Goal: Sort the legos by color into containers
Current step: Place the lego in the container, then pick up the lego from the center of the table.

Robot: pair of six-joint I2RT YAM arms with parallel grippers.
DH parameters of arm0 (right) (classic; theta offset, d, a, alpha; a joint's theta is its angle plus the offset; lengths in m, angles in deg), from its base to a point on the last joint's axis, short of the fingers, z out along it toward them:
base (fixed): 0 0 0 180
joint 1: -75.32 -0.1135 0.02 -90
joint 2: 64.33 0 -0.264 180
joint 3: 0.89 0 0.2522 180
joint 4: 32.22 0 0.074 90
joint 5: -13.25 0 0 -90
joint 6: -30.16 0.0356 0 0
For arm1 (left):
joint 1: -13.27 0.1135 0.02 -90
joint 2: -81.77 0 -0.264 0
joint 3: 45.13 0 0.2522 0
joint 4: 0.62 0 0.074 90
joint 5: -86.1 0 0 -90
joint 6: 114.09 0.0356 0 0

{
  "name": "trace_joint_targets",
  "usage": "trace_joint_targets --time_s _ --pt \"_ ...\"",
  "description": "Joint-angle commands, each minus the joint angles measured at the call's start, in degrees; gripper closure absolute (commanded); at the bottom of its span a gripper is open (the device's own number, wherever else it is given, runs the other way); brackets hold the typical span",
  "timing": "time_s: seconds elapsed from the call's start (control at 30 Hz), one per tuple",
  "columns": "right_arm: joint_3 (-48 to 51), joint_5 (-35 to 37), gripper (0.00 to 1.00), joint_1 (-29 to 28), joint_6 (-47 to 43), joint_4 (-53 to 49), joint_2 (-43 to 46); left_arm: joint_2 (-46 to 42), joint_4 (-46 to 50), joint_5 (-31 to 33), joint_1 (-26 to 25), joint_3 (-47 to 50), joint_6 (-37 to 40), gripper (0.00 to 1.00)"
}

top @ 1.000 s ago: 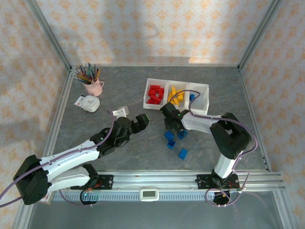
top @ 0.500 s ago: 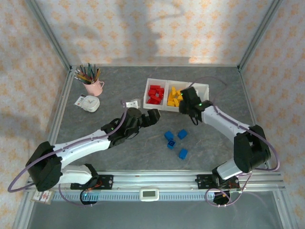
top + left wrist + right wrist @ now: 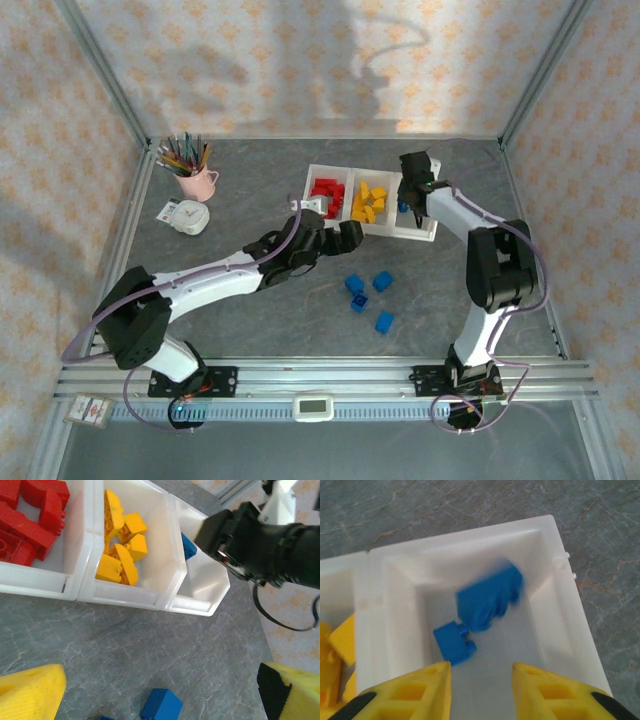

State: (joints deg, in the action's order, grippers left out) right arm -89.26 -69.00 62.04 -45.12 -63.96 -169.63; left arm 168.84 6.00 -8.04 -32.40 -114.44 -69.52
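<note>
While right hand (image 3: 479, 672) hovers released above containers (image 3: 562, 580) | blue legos (image 3: 454, 642) inside | left hand (image 3: 160, 690) spread, empty

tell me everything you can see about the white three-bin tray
The tray is white, translucent-looking plastic: three square open-topped bins joined in a row, sitting flat on the grey table toward its far side. The left bin holds red bricks, the middle yellow bricks, the right two blue bricks, one blurred. The right gripper hovers open over the right bin.
</note>
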Motion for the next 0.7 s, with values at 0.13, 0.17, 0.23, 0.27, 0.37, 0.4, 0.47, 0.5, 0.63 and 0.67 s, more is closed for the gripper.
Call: trace_joint_targets --time_s 0.13,0.17,0.23,0.27,0.37,0.4,0.47,0.5,0.63,0.67 --pt "-4.4 1.6 0.55 0.7 -0.3 0.1 -3.0 1.2 -0.5 -0.9 -0.1 -2.8 2.0 0.01" --pt "-4.0 0.9 0.55 0.7 -0.2 0.5 -2.2 1.0 -0.3 -0.9 -0.1 -2.8 2.0 0.01" --pt "-3.2 -0.7 0.53 0.7 -0.3 1.0 -0.5 0.5 -0.2 -0.7 -0.1 -2.6 2.0 0.01" --pt "-2.7 -1.6 0.52 0.7 -0.3 1.0 0.4 0.1 -0.2 -0.5 -0.1 -2.5 2.0 0.01" --pt "-1.2 -4.2 0.49 0.5 0.0 0.5 2.8 -1.0 0.5 0.0 -0.1 -2.0 1.9 0.01" --pt "-0.5 -4.6 0.49 0.3 0.1 0.5 4.0 -1.6 0.3 0.3 -0.1 -1.6 1.7 0.01" --pt "1.9 -5.7 0.47 -0.2 0.5 0.8 6.5 -2.9 -0.2 0.7 -0.1 -0.4 1.1 0.01" --pt "3.3 -6.3 0.46 -0.5 0.7 1.0 7.9 -3.8 -0.2 1.1 -0.1 0.2 0.8 0.01" --pt "7.4 -8.1 0.43 -1.5 1.3 -0.1 12.4 -7.1 -0.2 2.4 0.0 3.2 -0.3 0.01" --pt "8.5 -8.7 0.42 -1.9 1.4 -0.3 13.6 -8.0 0.0 3.0 -0.1 4.0 -0.7 0.01"
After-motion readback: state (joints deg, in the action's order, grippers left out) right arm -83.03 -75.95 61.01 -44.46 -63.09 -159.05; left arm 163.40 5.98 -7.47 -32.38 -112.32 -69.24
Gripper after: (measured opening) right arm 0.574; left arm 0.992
